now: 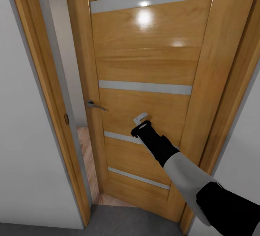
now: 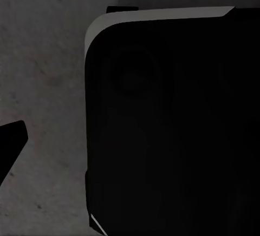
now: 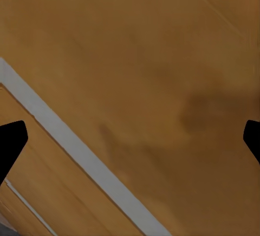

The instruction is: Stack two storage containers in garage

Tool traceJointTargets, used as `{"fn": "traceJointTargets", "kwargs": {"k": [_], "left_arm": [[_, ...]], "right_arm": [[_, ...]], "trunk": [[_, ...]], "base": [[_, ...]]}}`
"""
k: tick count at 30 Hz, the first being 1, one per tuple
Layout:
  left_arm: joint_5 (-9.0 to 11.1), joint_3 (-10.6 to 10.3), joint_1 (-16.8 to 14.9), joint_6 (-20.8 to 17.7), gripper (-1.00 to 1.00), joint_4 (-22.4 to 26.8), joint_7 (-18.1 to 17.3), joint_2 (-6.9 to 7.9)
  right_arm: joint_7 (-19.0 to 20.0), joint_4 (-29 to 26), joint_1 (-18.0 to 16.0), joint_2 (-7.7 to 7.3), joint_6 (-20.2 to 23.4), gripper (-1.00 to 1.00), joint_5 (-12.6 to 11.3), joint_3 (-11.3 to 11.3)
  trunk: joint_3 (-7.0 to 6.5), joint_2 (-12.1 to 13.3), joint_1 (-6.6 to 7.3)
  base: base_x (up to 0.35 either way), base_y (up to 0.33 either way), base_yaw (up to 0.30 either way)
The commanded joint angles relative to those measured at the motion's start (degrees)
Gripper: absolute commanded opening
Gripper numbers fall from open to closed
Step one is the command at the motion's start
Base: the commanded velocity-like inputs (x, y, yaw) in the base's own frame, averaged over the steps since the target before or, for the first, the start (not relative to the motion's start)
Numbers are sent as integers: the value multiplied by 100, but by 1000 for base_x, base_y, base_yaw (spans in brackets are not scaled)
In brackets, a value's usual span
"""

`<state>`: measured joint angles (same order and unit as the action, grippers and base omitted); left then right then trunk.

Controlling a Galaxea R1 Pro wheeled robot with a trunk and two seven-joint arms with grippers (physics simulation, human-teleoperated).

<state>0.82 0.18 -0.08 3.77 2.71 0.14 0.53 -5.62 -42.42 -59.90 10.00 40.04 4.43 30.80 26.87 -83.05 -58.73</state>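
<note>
The two storage containers are out of view. A honey-coloured wooden door (image 1: 144, 59) with pale horizontal strips stands ajar in front of me. My right arm reaches forward, and my right gripper (image 1: 141, 120) is against the door's middle panel, below and right of the metal handle (image 1: 94, 105). In the right wrist view the right gripper (image 3: 130, 138) is open, its dark fingertips (image 3: 11, 144) far apart over the door panel, with nothing between them. My left gripper (image 2: 130, 144) hangs over the dark grey concrete floor (image 2: 49, 84), one fingertip (image 2: 11, 146) showing wide at the edge.
The door frame (image 1: 47, 95) and a white wall (image 1: 25, 156) close in on the left, another white wall (image 1: 238, 149) on the right. Light wood planks (image 1: 86, 156) show through the narrow gap. Grey floor (image 1: 137, 221) lies under me. My black base (image 2: 173, 128) sits beside the left gripper.
</note>
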Motion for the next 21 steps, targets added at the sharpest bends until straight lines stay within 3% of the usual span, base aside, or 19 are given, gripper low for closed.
{"fn": "traceJointTargets", "kwargs": {"k": [1, 6, 21], "left_arm": [[3, -3, -1, 12, 100, 2, 3, 2], [-20, -10, -1, 10, 100, 2, 3, 8], [-20, -10, -1, 16, 100, 11, 4, 5]], "right_arm": [[-31, -4, -5, 0, 33, 100, 47, 13], [-500, 3, -5, 0, 70, 100, 91, 61], [-554, 6, -5, 0, 83, 100, 94, 96]], "trunk": [[6, -3, 0], [6, -3, 0], [6, -3, 0]], "base": [[156, 0, 0], [219, 0, 0], [11, 0, 0]]}}
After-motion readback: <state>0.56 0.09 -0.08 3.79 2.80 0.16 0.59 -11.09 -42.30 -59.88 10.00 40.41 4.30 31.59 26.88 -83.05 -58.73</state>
